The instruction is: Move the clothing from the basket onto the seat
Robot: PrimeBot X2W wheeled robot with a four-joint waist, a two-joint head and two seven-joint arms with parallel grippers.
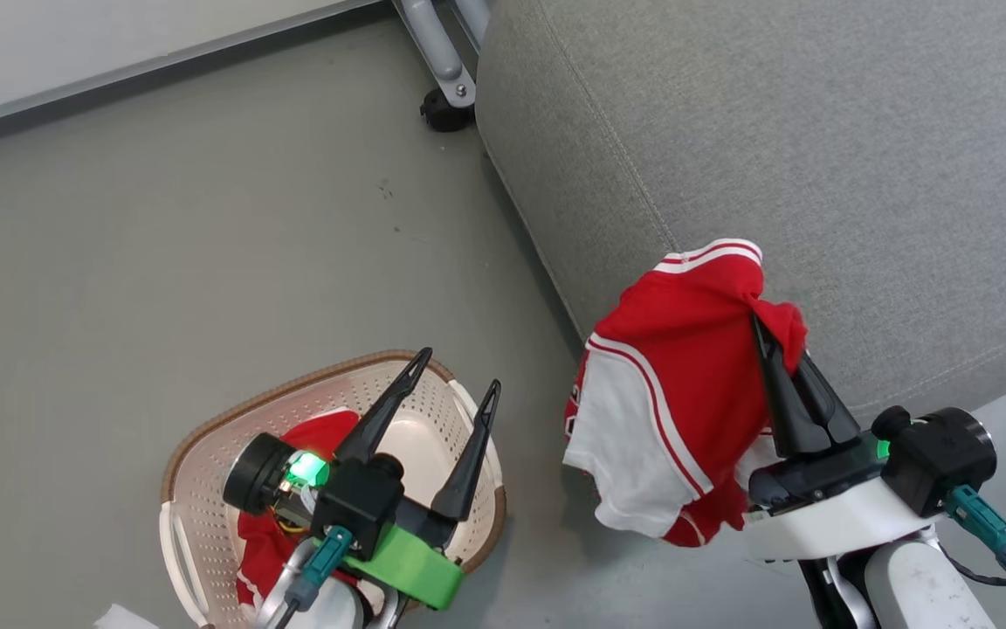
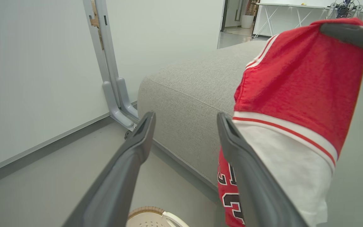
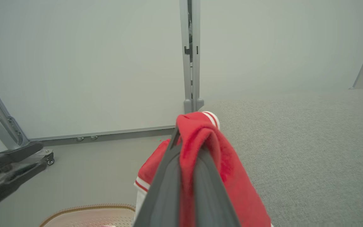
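The clothing [image 1: 643, 454] is split: one garment [image 1: 686, 349] hangs pinched in the right gripper [image 1: 763, 332] at the seat [image 1: 817, 131] edge, unreleased. The other garment [image 1: 328, 432] lies in the basket [image 1: 197, 507] under the spread, empty left gripper [image 1: 459, 369].

Woven grey seat [image 1: 817, 157], perforated plastic basket [image 1: 206, 454]

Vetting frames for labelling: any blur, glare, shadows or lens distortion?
Head view: sharp and evenly lit, only a soft shadow on the floor under the red garment. Left wrist view: wide-angle stretch, with the left gripper fingers looming large and soft-edged. Right wrist view: the right gripper and garment are soft up close, the wall is flat, and there is no glare.
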